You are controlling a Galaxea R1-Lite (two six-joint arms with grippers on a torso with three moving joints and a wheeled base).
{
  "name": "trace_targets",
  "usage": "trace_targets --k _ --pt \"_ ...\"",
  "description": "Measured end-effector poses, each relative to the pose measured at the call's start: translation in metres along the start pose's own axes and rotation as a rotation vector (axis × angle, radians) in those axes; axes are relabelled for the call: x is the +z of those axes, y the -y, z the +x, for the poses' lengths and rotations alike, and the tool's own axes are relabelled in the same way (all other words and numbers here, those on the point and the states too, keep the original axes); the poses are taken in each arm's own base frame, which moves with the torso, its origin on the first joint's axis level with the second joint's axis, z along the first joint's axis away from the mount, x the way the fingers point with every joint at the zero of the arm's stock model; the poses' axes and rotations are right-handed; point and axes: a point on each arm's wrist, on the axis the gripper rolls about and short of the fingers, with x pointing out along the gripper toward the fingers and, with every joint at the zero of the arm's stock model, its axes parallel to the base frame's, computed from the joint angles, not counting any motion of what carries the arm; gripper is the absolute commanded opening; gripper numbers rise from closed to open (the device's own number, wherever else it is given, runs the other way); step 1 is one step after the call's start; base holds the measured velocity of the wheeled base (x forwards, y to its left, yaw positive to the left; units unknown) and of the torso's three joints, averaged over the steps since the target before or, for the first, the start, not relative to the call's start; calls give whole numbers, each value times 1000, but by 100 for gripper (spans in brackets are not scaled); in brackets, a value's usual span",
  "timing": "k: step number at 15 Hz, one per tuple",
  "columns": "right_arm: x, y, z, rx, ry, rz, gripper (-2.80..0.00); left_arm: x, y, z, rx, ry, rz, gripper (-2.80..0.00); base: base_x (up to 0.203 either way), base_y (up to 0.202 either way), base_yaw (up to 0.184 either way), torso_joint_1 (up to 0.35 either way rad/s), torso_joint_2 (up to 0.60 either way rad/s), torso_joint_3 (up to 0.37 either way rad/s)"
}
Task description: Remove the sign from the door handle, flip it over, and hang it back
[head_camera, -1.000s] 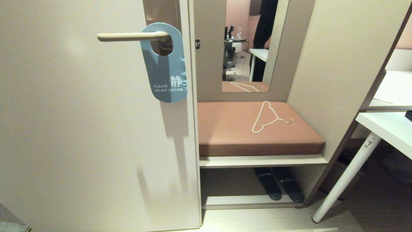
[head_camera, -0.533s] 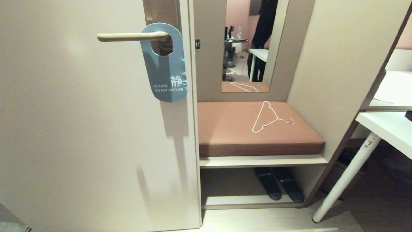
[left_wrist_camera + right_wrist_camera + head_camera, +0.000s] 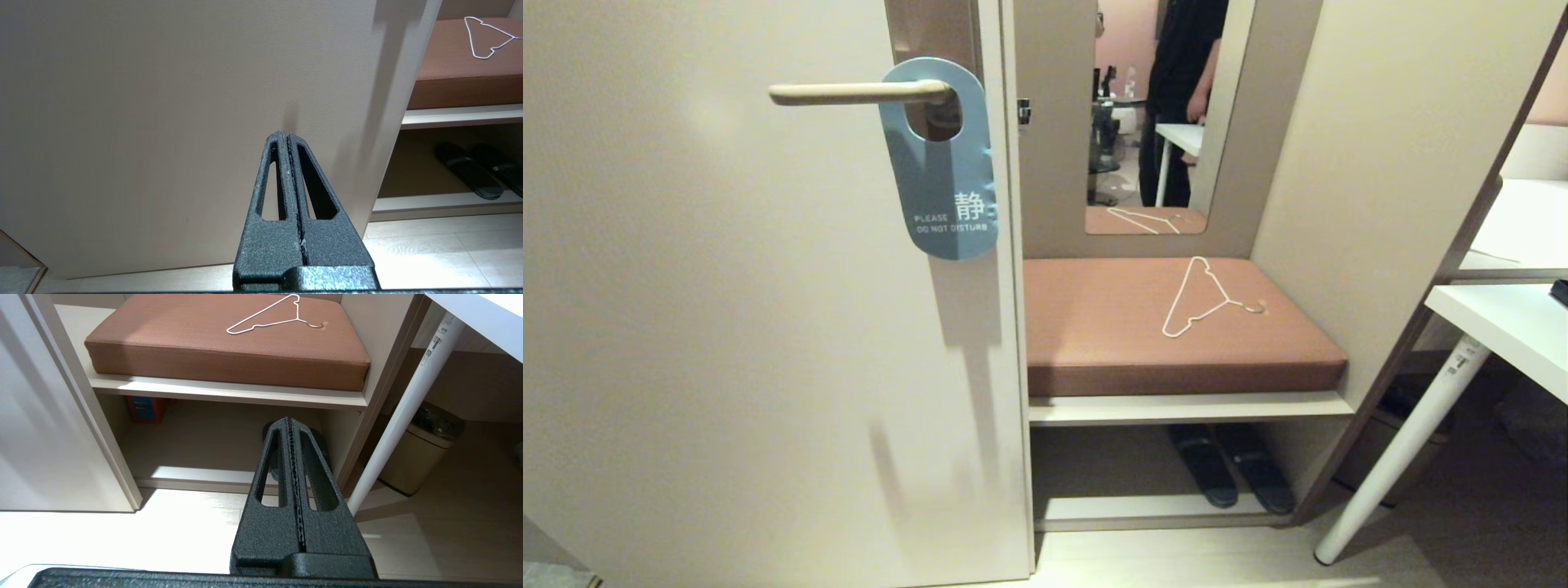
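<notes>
The sign [image 3: 943, 188] hangs on the door handle [image 3: 858, 93] with its teal-blue "PLEASE DO NOT DISTURB" side facing me, in the upper left of the head view. The handle is a cream lever on a brownish plate [image 3: 931, 28]. Neither arm shows in the head view. My left gripper [image 3: 284, 136] is shut and empty, held low in front of the plain door panel [image 3: 184, 102]. My right gripper [image 3: 289, 420] is also shut and empty, low before the shelf under the bench.
A brown cushioned bench [image 3: 1127, 327] with a white wire hanger [image 3: 1201, 298] sits right of the door. Dark slippers [image 3: 1229, 474] lie beneath it. A mirror [image 3: 1156, 114] reflects a standing person. A white desk [image 3: 1494, 318] with a slanted leg and a bin [image 3: 421, 449] stand at right.
Only the person reflected in the mirror has shifted. The sign, the handle and both grippers have stayed still.
</notes>
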Motion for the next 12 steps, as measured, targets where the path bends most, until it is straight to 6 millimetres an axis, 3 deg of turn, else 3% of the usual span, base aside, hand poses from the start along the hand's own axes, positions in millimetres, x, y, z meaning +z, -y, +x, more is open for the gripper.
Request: trace_targets --k 12 --pt "0 0 0 0 0 0 -280 0 0 0 0 0 0 -280 0 0 0 0 0 0"
